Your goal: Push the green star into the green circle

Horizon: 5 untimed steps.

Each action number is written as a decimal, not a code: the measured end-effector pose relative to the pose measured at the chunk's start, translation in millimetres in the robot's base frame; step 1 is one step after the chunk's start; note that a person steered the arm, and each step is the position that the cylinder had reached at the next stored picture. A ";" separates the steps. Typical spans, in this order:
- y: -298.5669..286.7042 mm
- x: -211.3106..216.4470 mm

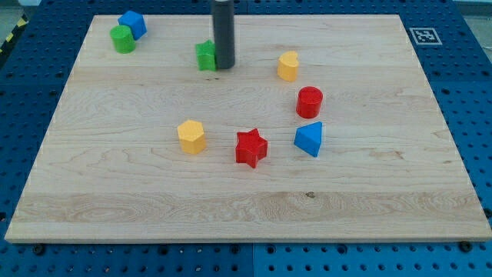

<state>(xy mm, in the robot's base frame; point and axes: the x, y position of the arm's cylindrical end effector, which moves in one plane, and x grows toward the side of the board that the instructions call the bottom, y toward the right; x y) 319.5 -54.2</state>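
Here, rod (pixel 223 31) upright, dropping straight from the view's top edge, dark and plain, no jaws to open or close, nothing gripped. My tip (pixel 224 66) down on the wooden board (pixel 246 208), pressed against the right side of the green star (pixel 206 55), so star just to the view's left of the tip and partly hidden behind the rod. Star in the upper part of the board, a little left of centre. Green circle (pixel 121 38) well apart from it, near the top-left corner, touching a blue block (pixel 133 23) of blurry shape at its upper right. Further right of the tip, a yellow heart-like block (pixel 288 66), apart from the rod. Below that, a red cylinder (pixel 310 101), then a blue triangular block (pixel 310 138) just beneath. Towards the board's middle, a red star (pixel 250 148) and, to its left, a yellow hexagonal block (pixel 191 136). Blue pegboard surface (pixel 31 92) around the board; a black-and-white marker tag (pixel 423 35) just off the top-right corner.
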 end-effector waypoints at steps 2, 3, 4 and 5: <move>-55.7 -39.2; -85.3 -45.8; -108.7 -48.2; -81.8 -15.1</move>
<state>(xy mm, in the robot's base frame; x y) 304.4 -135.9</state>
